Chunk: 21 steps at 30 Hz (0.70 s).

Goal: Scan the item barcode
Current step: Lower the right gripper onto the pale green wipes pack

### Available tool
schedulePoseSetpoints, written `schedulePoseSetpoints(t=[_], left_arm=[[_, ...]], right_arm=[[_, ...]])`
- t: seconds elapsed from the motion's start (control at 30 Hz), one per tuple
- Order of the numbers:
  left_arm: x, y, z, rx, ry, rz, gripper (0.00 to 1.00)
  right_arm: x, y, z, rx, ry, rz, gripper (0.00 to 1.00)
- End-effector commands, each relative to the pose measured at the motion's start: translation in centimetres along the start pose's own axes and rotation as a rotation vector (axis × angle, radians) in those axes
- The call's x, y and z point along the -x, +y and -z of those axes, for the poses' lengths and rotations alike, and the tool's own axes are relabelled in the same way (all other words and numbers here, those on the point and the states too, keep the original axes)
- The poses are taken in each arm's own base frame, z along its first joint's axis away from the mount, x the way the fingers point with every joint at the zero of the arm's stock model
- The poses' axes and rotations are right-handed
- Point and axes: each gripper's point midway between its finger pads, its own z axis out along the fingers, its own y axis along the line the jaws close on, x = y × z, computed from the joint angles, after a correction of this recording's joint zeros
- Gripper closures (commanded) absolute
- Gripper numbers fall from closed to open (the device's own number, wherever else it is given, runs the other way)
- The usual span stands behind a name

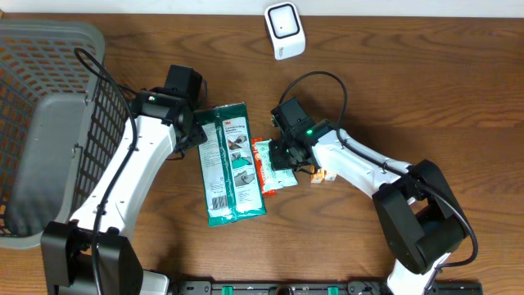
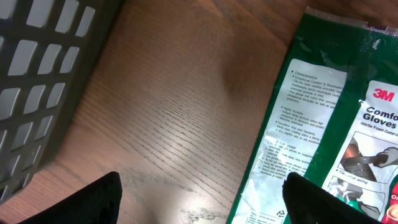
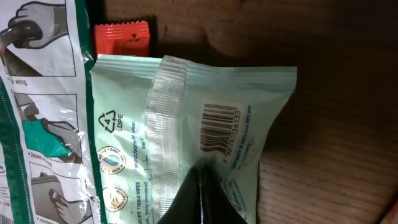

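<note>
Overhead: straight down, far, over tabletop (image 1: 426, 90). Wrist cams: v. close, facing down; both catch green glove pack (image 2: 323, 124).

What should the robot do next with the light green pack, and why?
Probably lift the mint wipes pack toward the white scanner. Its barcode faces up, the right gripper has its jaws shut right at the pack, and the scanner stands well apart from it.

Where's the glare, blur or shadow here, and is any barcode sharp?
Overhead: sharp, evenly lit, mild sheen on the glove pack. Left wrist: glare streaks on its film, small print soft. Right wrist: barcode on the wipes pack in focus though wrinkled, deep shadow above the pack, shut right hand a dark blur.
</note>
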Motion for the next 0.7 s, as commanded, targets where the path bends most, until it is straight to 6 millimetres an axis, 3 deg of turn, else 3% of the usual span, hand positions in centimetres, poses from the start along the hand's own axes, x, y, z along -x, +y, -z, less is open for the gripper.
schedulePoseSetpoints(t=[0.0, 0.17, 0.27, 0.67], left_arm=[[0.1, 0.3, 0.0, 0.016, -0.004, 0.008, 0.17], [0.1, 0.3, 0.0, 0.016, -0.004, 0.008, 0.17], [0.1, 0.3, 0.0, 0.016, -0.004, 0.008, 0.16], [0.1, 0.3, 0.0, 0.016, -0.004, 0.008, 0.17]], right_arm=[[2.1, 0.3, 2.1, -0.029, -0.083, 0.069, 0.99], [4.0, 1.6, 6.0, 0.004, -0.185, 0.103, 0.99], [4.1, 1.3, 6.5, -0.014, -0.202, 0.102, 0.99], [1.4, -2.7, 0.3, -0.175, -0.054, 0.066, 0.99]])
